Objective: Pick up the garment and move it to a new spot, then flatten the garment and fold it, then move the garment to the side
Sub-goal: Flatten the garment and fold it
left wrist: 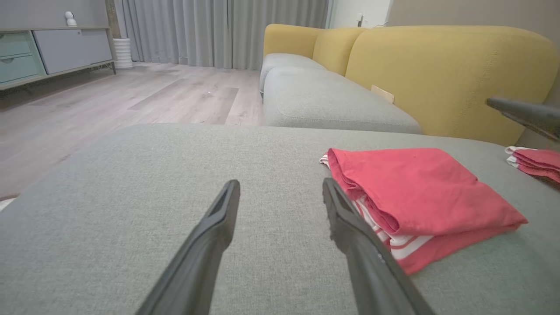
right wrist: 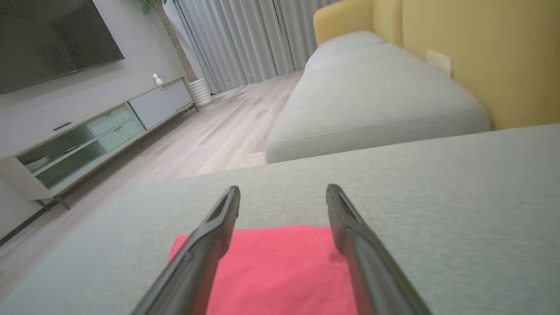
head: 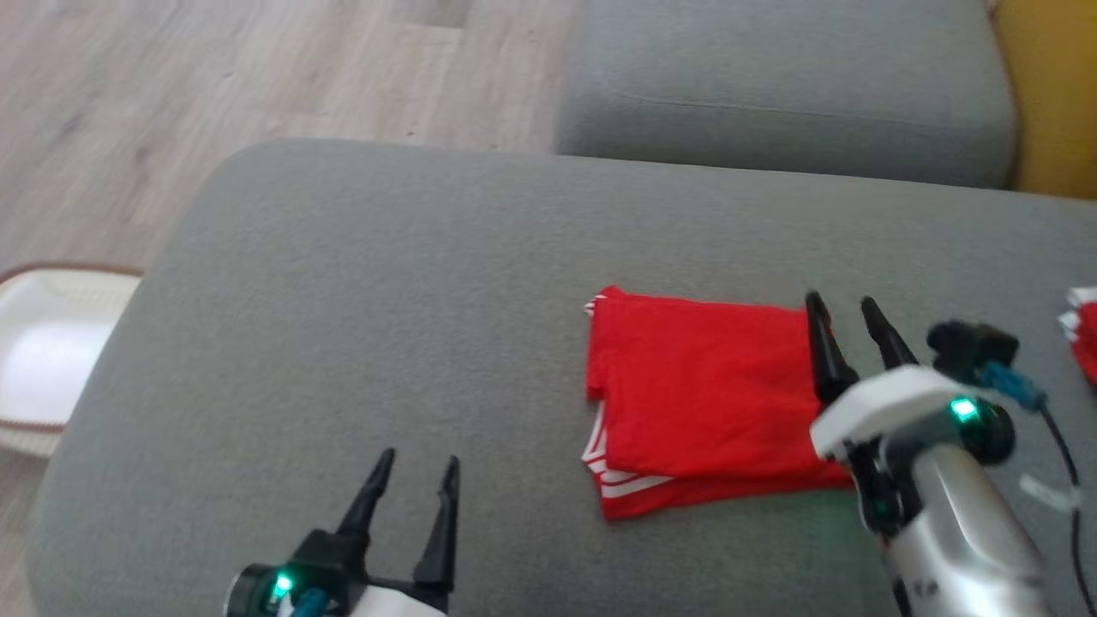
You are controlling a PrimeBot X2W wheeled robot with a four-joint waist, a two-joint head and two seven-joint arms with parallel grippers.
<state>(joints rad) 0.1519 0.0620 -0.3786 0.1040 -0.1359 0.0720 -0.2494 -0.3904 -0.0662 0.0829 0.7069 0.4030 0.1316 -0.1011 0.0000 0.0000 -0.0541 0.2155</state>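
Observation:
The garment (head: 698,398), red with white stripes at its edges, lies folded into a neat rectangle on the grey sofa cushion (head: 386,326). My right gripper (head: 844,304) hovers open over the garment's right edge, with nothing between its fingers. From the right wrist, the red garment (right wrist: 280,271) lies just under the open right gripper (right wrist: 283,192). My left gripper (head: 420,463) stands open over bare cushion to the garment's left. In the left wrist view the left gripper (left wrist: 281,187) is open and the garment (left wrist: 420,197) lies to its right.
Another red and white folded piece (head: 1084,330) lies at the cushion's right edge. A white basket (head: 47,351) stands on the wooden floor at left. A second grey seat (head: 788,86) and yellow sofa backs (left wrist: 446,74) lie beyond.

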